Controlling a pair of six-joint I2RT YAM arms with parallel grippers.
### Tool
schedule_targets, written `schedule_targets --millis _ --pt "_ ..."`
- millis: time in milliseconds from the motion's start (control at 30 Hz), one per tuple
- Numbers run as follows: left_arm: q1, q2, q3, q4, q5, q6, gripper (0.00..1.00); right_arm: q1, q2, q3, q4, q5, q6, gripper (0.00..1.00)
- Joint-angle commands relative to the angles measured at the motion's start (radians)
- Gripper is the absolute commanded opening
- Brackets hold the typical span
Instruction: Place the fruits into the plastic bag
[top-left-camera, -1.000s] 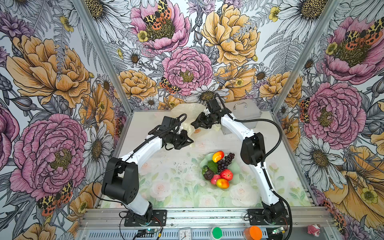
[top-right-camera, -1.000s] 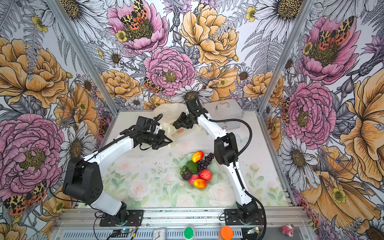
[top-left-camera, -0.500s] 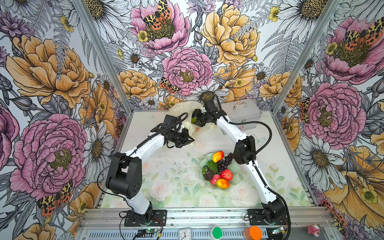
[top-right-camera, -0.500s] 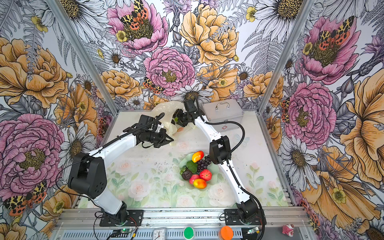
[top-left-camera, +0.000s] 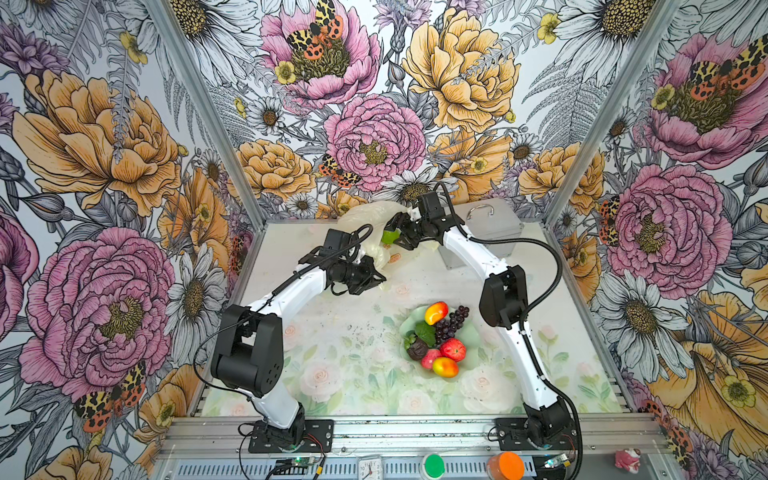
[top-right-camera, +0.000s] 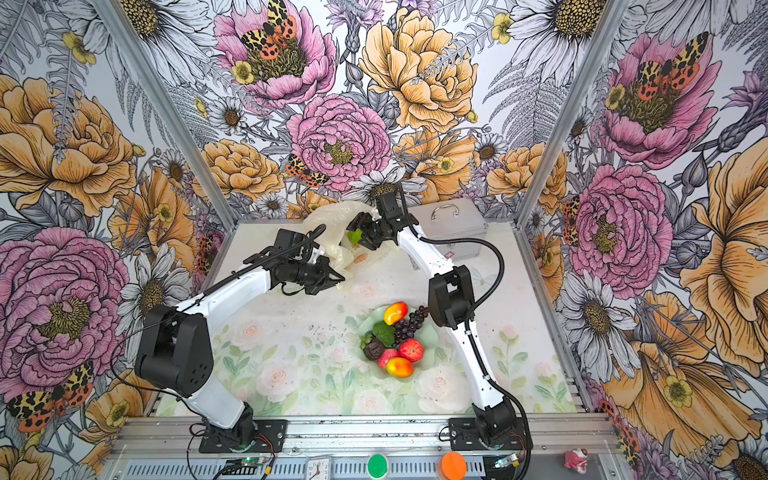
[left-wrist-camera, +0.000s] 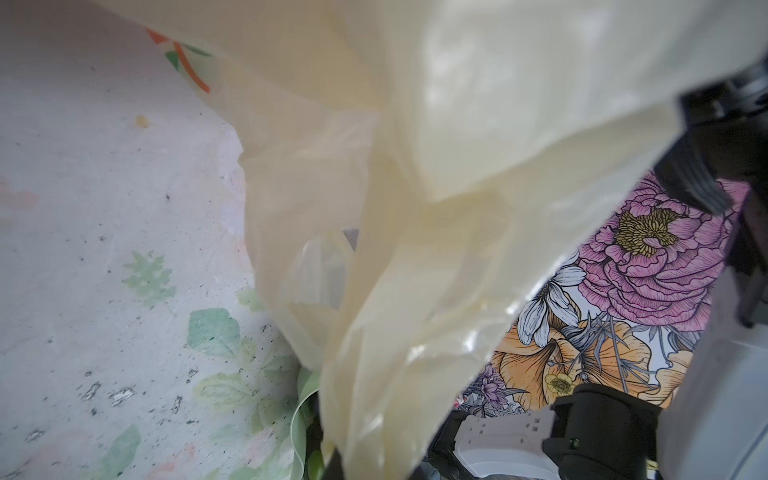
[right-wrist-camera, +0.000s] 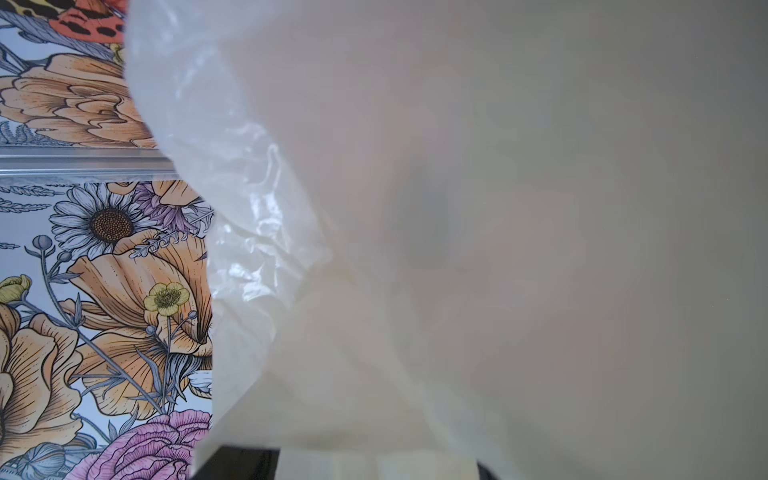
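Step in hand: delivery of one fruit at the bag mouth, judging by where the right arm reaches.
Left gripper (top-left-camera: 376, 272): fingers pressed together on a fold of the thin translucent cream plastic bag (top-left-camera: 368, 216), holding that edge up off the table; film fills the left wrist view.
Right gripper (top-left-camera: 395, 233): at the raised bag mouth, with a small bumpy bright-green fruit (top-left-camera: 389, 237) at its tips; fingers look apart, but gripping or letting go cannot be told; right wrist view blanketed by film.
Plastic bag: far middle of the floral table, near the silver metal case (top-left-camera: 494, 226), partly raised, partly crumpled flat.
Fruits in dish: yellow-red mango (top-left-camera: 435, 312), purple grapes (top-left-camera: 455, 320), red apple (top-left-camera: 453, 349) and others piled in the pale green scalloped dish (top-left-camera: 473, 332), well apart from the bag.
Progress: early, most of the pile untouched.
Next move calls for: green fruit clear inside, right fingers out without dragging film, then a reach to the dish; left pinch firm so the mouth does not fall shut.
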Motion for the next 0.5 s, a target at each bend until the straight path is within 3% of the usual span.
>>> schedule_targets --millis 0,467 --pt "0.011 -0.019 -0.006 0.013 0.014 0.005 0.00 0.002 -0.133 -0.089 0.020 -0.015 -0.058 0.73" --pt "0.021 -0.071 -0.052 0.012 -0.009 0.001 0.00 -0.015 -0.561 -0.619 -0.034 -0.024 -0.217 0.73"
